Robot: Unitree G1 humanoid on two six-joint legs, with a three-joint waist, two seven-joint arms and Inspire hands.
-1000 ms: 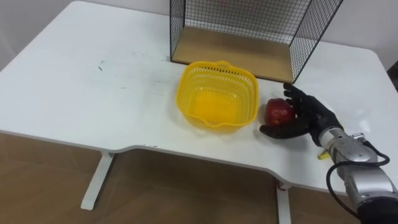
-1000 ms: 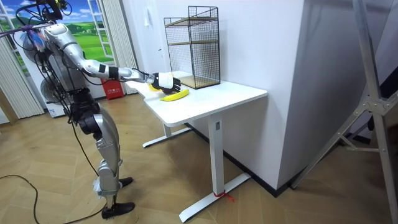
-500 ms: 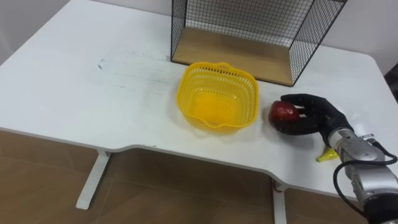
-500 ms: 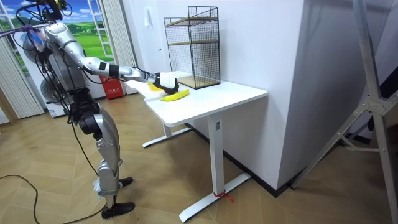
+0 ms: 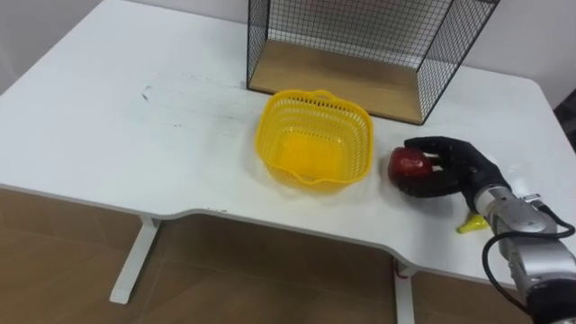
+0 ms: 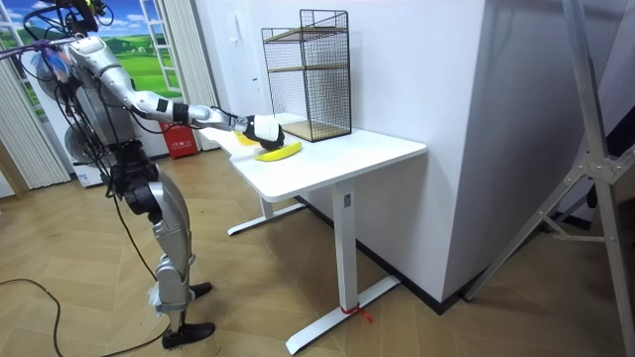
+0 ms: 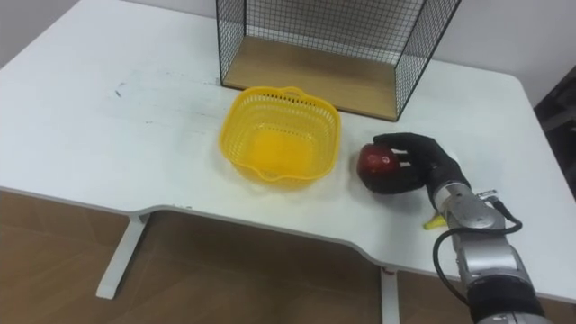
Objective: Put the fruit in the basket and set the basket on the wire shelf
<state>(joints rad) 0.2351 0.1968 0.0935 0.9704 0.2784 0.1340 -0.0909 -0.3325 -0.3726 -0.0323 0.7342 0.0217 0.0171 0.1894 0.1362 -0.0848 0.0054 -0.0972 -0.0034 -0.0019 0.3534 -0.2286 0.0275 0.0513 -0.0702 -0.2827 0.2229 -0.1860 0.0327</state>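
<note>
Resting on the counter (image 5: pixel 126 153), just right of the basket (image 5: pixel 270 135): one red apple (image 5: pixel 405 165), not yet lifted, as far as can be judged. It is enclosed from its right side by the right robot hand (image 5: pixel 454 168). The dark fingers are curled over the top and the thumb is tucked round the near side, a clamped hold evidently taken so that the fruit can be carried leftward over the rim.

Basket: yellow, latticed, empty. It is set just in front of the wire shelf (image 5: pixel 346 40), whose open face is turned toward it, presumably so that it can be slid in once filled.

Banana (image 6: pixel 280 152): laid near the counter's front edge, its tip seen beneath the forearm. It is judged to need collecting afterwards.
</note>
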